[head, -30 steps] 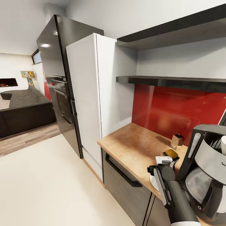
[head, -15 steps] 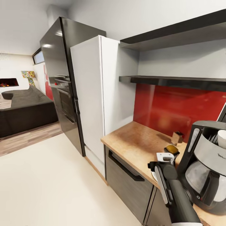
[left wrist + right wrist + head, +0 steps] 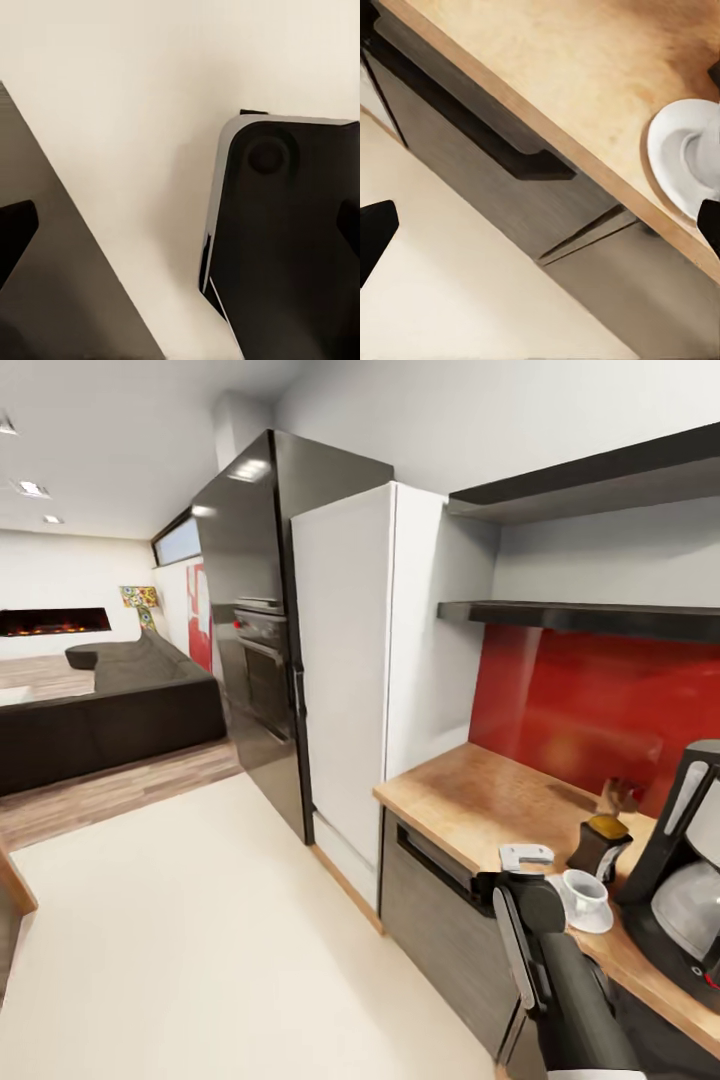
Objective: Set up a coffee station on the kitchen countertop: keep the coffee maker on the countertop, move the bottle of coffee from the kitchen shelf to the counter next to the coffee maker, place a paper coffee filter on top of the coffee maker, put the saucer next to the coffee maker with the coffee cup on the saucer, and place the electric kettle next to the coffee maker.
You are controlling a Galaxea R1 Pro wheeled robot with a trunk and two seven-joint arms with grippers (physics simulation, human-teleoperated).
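Camera shift: our view has swung left; things unmoved.
Cup (image 3: 584,889): on saucer (image 3: 600,922), desk (image 3: 470,800), beside coffee maker (image 3: 685,890).
Right claw (image 3: 527,857): nearer arm, just left of cup; open or closed, we cannot tell.

The coffee maker (image 3: 688,880) is cut off at the head view's edge; the small item behind the bottle (image 3: 598,844) is perhaps too blurred to name.

White coffee cup (image 3: 583,889) sits upright on its saucer (image 3: 596,921) — beside the dark coffee bottle (image 3: 599,844) and black coffee maker (image 3: 682,890).
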